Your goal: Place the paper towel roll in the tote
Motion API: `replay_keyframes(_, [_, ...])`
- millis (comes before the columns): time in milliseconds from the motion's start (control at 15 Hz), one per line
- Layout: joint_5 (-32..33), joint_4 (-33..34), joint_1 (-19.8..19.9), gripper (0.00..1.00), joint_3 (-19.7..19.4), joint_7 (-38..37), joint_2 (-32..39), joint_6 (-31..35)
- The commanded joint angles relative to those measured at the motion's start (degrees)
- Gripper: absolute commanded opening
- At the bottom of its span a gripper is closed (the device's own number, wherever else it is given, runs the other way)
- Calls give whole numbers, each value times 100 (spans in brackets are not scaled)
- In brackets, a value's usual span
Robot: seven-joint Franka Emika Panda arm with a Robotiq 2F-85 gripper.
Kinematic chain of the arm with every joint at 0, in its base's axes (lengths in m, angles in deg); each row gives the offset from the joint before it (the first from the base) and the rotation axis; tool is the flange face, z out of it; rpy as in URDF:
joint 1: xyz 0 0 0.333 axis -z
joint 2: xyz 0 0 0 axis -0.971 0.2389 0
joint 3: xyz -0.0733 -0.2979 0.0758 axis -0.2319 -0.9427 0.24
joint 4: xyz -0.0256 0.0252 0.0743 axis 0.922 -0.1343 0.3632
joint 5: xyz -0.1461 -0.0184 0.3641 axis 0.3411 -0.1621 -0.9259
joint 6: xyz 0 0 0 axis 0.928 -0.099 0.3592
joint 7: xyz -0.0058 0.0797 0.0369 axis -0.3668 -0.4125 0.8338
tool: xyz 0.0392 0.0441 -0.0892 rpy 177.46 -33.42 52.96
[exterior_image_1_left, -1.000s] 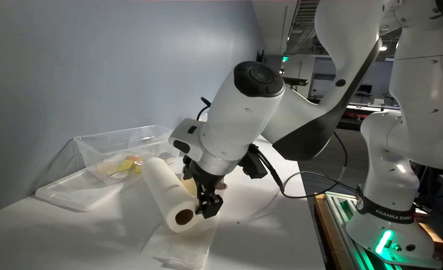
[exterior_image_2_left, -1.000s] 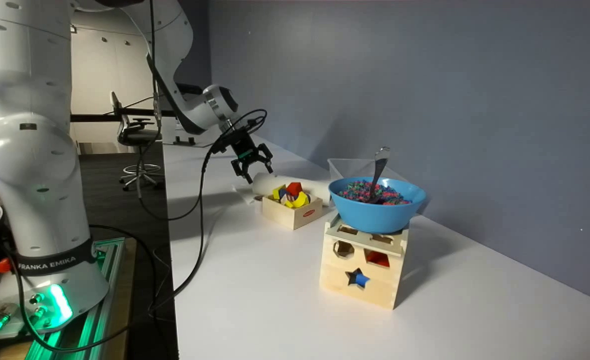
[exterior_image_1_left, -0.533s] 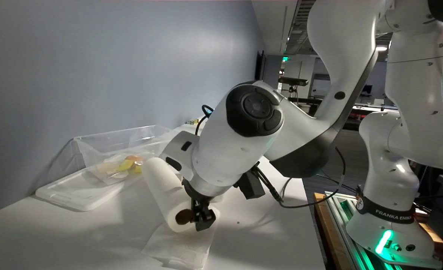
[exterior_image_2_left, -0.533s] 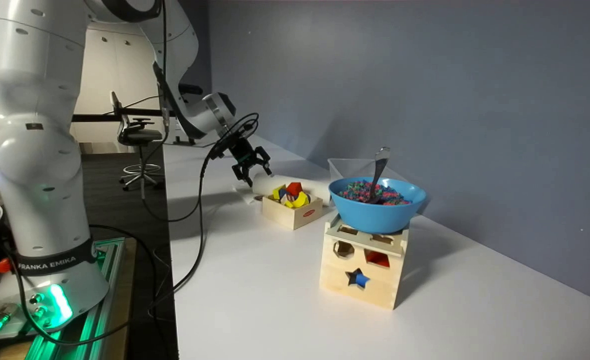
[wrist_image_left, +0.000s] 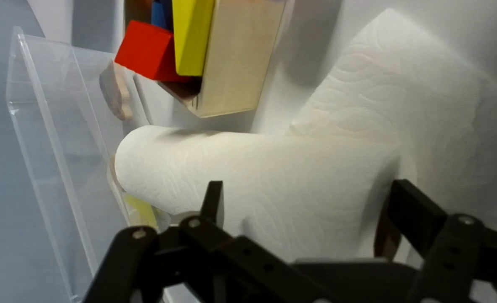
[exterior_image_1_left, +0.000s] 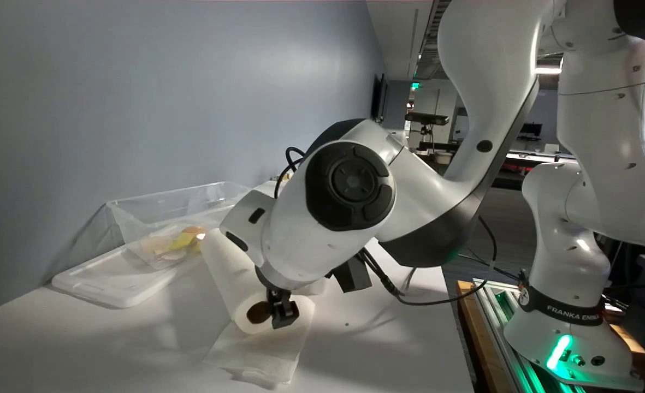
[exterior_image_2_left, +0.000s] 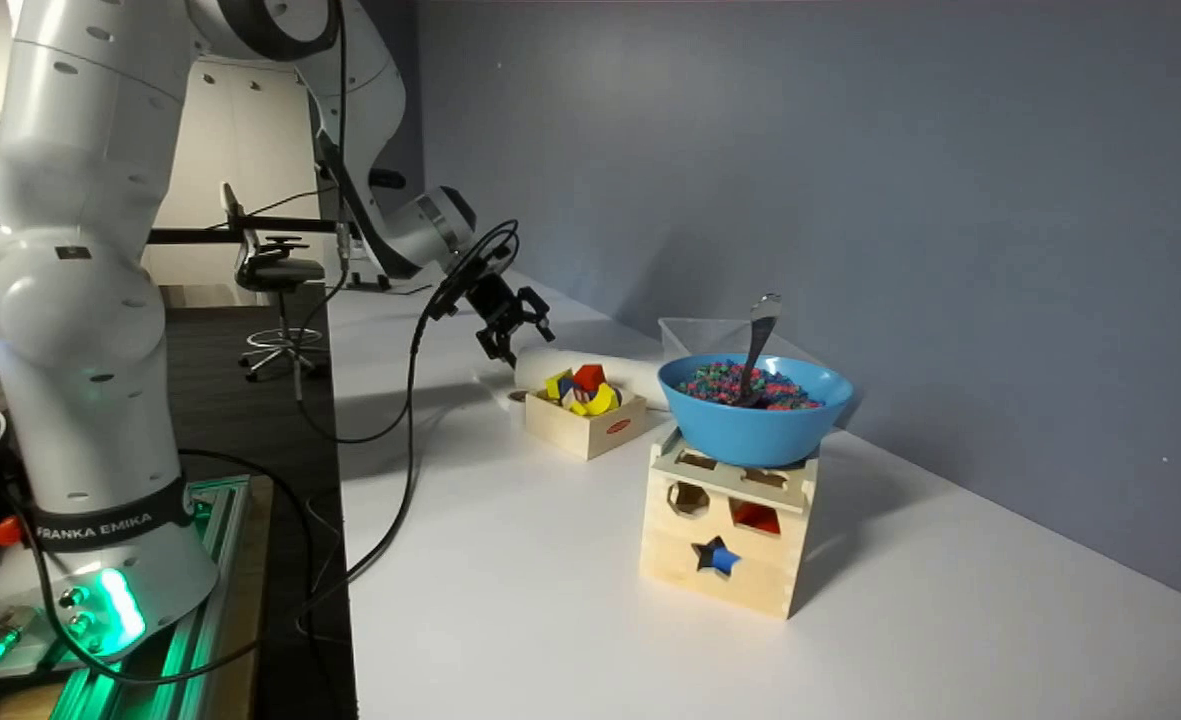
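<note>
The white paper towel roll [exterior_image_1_left: 229, 273] lies on its side on the table, with its dark core hole facing that exterior camera. It also shows in the other exterior view [exterior_image_2_left: 640, 375] and the wrist view [wrist_image_left: 273, 176]. The clear tote [exterior_image_1_left: 175, 197] stands beyond it along the wall; its wall shows in the wrist view [wrist_image_left: 50, 126]. My gripper [wrist_image_left: 307, 185] is open, tilted down over the roll's near end. One finger is over the roll's side and the other is beside the core-hole end [exterior_image_1_left: 284, 315]. In an exterior view the gripper [exterior_image_2_left: 528, 348] is just above the roll. Contact cannot be told for each finger.
A flat paper sheet [exterior_image_1_left: 262, 355] extends from under the roll. A wooden box of coloured blocks [exterior_image_2_left: 585, 425] stands close beside the roll. A blue bowl [exterior_image_2_left: 750, 425] sits on a wooden shape sorter [exterior_image_2_left: 725, 540]. A flat translucent lid-like piece [exterior_image_1_left: 109, 281] lies by the tote.
The gripper has moved level over the roll's near end and toward the wall, and the wrist has tilted. The roll and sheet have shifted slightly toward the wall in the last half second.
</note>
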State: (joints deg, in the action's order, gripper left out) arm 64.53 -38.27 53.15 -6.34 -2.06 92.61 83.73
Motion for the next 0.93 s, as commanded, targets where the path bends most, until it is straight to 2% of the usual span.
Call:
replay_keyframes(0, [222, 357, 23, 100, -38, 128, 359, 30])
replay_keyframes(600, [401, 683, -24, 100, -71, 617, 486, -85])
replay_keyframes(867, [353, 868, 38, 100, -64, 950, 603, 113])
